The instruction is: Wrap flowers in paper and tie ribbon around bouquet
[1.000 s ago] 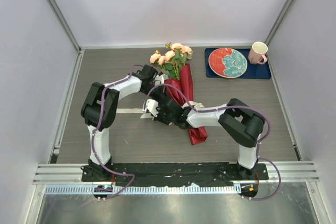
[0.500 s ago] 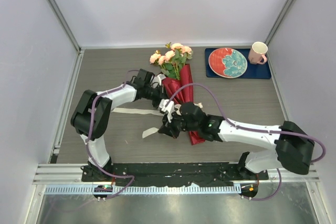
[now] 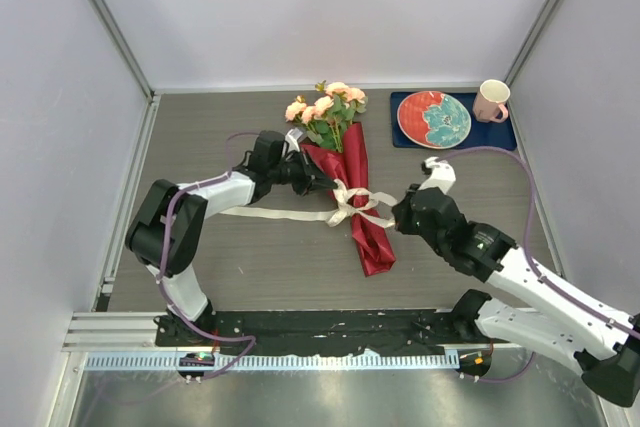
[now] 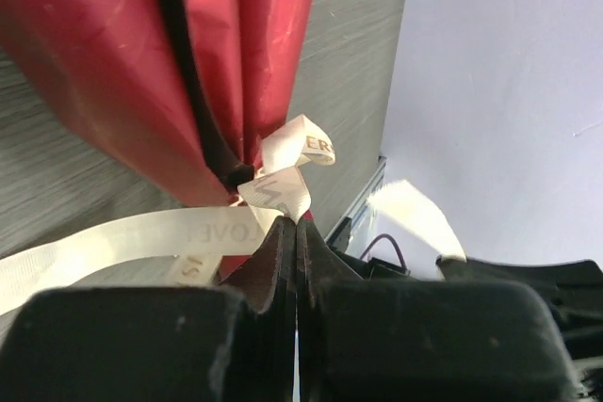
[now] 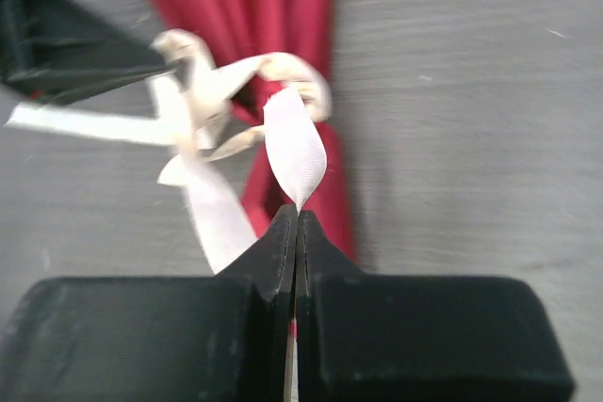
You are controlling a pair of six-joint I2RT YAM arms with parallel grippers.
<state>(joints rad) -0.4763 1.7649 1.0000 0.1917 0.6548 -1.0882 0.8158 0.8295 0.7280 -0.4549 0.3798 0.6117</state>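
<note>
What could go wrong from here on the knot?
1. The left gripper and right gripper pinch the ribbon only at their very tips, so it might slip out under tension.
2. The bouquet lies loose on the table, so uneven pulling could drag or turn it.

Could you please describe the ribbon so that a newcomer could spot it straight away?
On the grey table, find the bouquet, peach roses in a red paper cone, lying mid-table. The ribbon is knotted round its middle: the only cream strip, one tail trailing left.
</note>
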